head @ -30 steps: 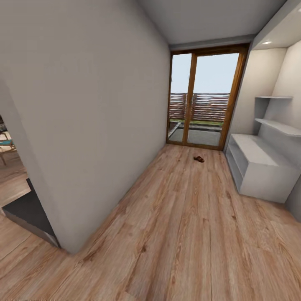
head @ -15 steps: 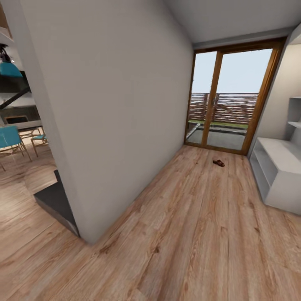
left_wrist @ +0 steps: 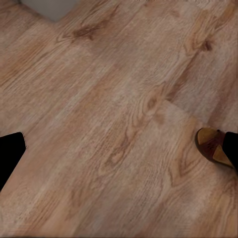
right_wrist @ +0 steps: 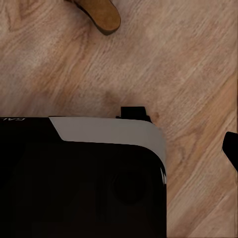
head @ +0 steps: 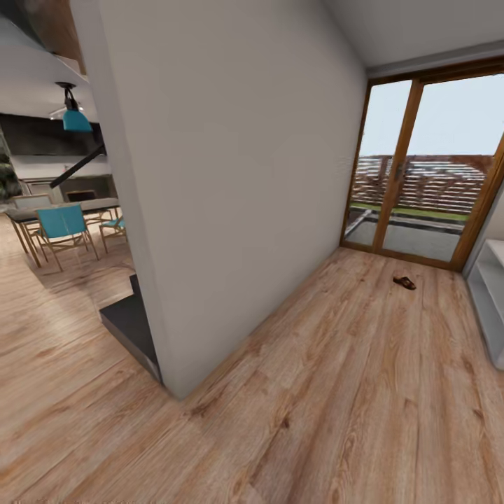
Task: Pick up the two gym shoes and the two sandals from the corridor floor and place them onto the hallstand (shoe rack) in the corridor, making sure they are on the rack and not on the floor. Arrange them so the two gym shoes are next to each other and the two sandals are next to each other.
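One brown sandal (head: 404, 282) lies far down the corridor floor (head: 364, 392), near the glass door. The hallstand (head: 490, 308) shows as a pale edge at the far right. In the left wrist view, my left gripper (left_wrist: 119, 151) hangs open over the planks, and a tan-soled sandal (left_wrist: 212, 148) lies on the floor beside one fingertip (left_wrist: 10, 156). In the right wrist view, a sandal heel (right_wrist: 101, 15) lies on the floor beyond my own base (right_wrist: 74, 183). My right gripper (right_wrist: 121, 148) is open, and one fingertip (right_wrist: 231, 148) shows at the frame's edge. The gym shoes are out of view.
A grey wall (head: 231, 210) juts out with its corner close in front of me, and a dark low step (head: 129, 325) lies at its foot. Beyond it on the left stand a dining table and blue chairs (head: 63, 227). A wood-framed glass door (head: 427, 175) closes the corridor's end.
The camera has swung left, so the door, the sandal and the hallstand have slid towards the right edge and the dining area has come into view. Nothing on the floor has moved.
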### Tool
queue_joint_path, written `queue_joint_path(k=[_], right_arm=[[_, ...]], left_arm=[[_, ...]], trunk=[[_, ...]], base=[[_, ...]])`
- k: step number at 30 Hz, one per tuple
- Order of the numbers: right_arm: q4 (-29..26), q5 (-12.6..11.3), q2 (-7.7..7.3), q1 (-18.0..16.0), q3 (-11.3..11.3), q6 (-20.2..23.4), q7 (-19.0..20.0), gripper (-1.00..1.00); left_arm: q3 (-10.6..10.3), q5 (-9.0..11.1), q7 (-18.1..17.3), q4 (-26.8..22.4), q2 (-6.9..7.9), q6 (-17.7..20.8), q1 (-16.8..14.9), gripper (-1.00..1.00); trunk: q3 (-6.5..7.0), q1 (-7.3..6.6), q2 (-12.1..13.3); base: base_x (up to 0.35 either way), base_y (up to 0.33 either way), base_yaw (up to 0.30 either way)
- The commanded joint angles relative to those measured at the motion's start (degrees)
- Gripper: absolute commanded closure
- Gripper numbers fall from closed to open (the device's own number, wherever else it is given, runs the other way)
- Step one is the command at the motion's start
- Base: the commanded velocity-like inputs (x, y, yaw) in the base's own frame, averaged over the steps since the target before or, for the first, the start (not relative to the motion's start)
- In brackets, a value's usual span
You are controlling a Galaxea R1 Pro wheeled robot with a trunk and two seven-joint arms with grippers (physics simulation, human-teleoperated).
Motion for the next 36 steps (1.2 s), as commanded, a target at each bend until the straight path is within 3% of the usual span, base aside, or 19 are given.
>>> queue_joint_path(k=[1, 17, 36], right_arm=[[-0.1, 0.0, 0.01, 0.0, -0.1, 0.0, 0.0, -1.00], [-0.1, 0.0, -0.02, 0.0, -0.1, 0.0, 0.0, -1.00], [-0.1, 0.0, -0.01, 0.0, -0.2, 0.0, 0.0, -1.00]], left_arm=[[0.0, 0.0, -0.2, 0.0, -0.01, -0.1, 0.0, -1.00], [0.0, 0.0, -0.2, 0.0, -0.06, -0.1, 0.0, -1.00], [0.0, -0.1, -0.2, 0.0, -0.09, -0.1, 0.0, -1.00]], trunk=[[-0.04, 0.01, 0.0], [-0.04, 0.01, 0.0], [-0.04, 0.01, 0.0]], base=[[0.124, -0.173, 0.296], [0.043, -0.085, 0.277], [-0.095, -0.184, 0.027]])
